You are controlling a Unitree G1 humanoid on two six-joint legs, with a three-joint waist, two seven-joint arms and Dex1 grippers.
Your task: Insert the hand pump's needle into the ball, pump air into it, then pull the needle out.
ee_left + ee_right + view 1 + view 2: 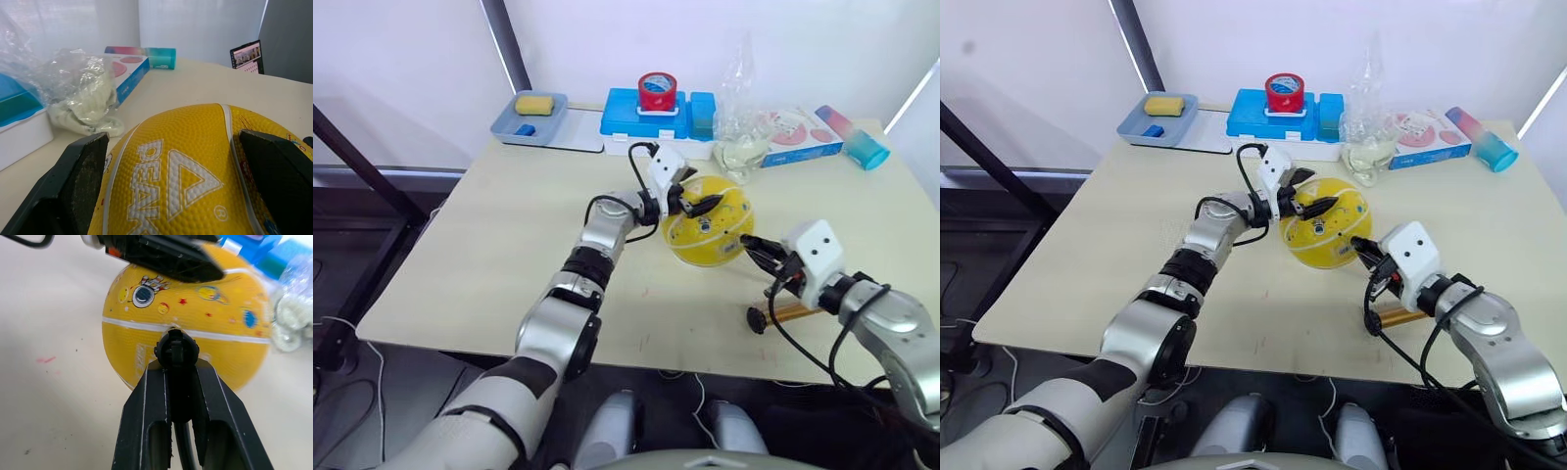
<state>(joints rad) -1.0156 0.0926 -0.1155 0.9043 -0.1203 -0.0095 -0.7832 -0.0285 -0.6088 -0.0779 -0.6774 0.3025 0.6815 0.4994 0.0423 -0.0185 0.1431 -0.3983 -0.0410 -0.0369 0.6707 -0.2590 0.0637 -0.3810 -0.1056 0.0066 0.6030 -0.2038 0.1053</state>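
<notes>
the ball (pixel 709 221) is sat on the beige table (pixel 509 235), a bit past the middle toward the far side, just in front of a crumpled clear plastic bag (pixel 741 145). it's yellow with a pebbled skin, white seam lines, big white "peak" lettering and little printed marks: stars, planets, a round badge. it looks round and full from the head views, not sagging

the left gripper (pixel 690 203) is spread wide open over the top of the ball, one black finger down each side of the crown, as seen in the left wrist view; whether the pads actually touch the skin can't be told

the right gripper (pixel 1368 249) is closed on the small black fitting of the needle (pixel 175 348), which is pointed straight at the white seam on the ball's near-right side. the pin itself is too small to be made out, so whether it's in the ball can't be told

the hand pump (pixel 790 312) is lying flat on the table near the front right edge, bronze-gold body with a black cap, and its thin black hose (pixel 781 338) is looped up to the right gripper

along the far edge are seen a blue box (pixel 651 116) with a red tape roll (pixel 657 91) on it and a grey tray (pixel 530 122) holding a yellow sponge (pixel 535 104)
</notes>
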